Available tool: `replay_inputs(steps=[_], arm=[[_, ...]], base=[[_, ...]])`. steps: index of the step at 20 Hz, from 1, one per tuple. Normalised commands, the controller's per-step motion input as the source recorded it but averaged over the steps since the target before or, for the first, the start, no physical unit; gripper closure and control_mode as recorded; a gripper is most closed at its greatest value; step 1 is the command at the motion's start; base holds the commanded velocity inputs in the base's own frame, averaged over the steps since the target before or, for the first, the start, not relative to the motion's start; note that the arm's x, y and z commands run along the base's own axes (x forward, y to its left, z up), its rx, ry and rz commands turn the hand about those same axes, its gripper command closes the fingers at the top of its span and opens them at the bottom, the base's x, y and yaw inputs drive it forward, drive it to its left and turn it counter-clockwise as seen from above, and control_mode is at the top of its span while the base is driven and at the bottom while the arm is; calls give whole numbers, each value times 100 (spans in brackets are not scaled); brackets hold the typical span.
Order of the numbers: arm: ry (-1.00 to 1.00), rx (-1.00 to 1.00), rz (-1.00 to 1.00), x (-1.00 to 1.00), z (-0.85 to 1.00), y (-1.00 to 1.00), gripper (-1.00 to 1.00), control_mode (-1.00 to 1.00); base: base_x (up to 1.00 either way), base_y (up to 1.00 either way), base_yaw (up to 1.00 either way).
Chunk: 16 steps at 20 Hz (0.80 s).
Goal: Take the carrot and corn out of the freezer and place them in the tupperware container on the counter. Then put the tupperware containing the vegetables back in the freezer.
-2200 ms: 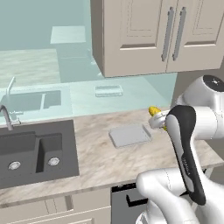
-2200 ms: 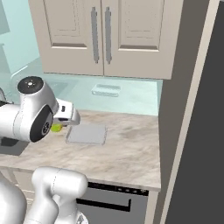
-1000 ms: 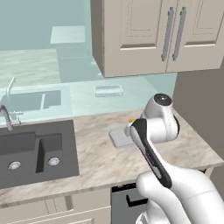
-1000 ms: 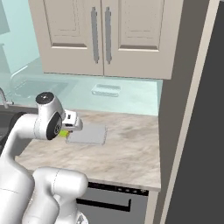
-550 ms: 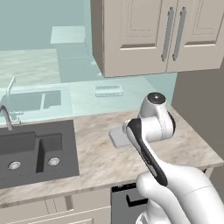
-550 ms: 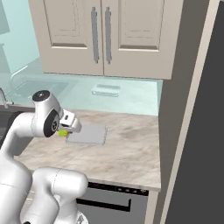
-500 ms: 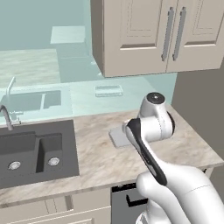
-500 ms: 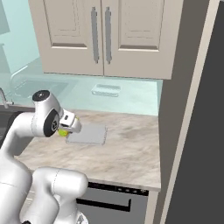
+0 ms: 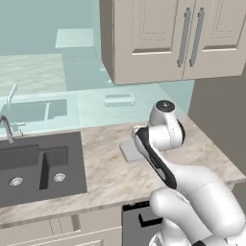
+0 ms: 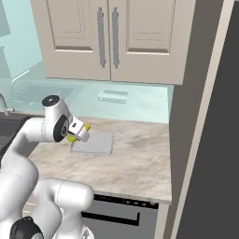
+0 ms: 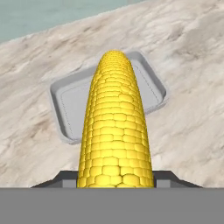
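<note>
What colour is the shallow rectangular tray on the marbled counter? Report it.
Pale translucent grey, the shallow rectangular tray shows best in the hand view.

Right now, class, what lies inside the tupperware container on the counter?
Nothing visible lies in the tupperware container: its floor looks bare on both sides. The corn, shut in the gripper above it, covers the middle strip, so that part cannot be checked. No carrot appears.
</note>
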Motion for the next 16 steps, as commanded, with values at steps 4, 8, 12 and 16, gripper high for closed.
replay_inputs(steps=[4, 8, 12, 16], arm=[[5, 6, -12, 60, -33, 0, 100, -100], [6, 2, -13, 46, -31, 0, 100, -100], [12, 4, -15, 35, -12, 3, 100, -100], [11, 6, -15, 26, -3, 13, 100, -100]], base=[[0, 0, 0], [0, 0, 0], [0, 0, 0], [0, 0, 0]])
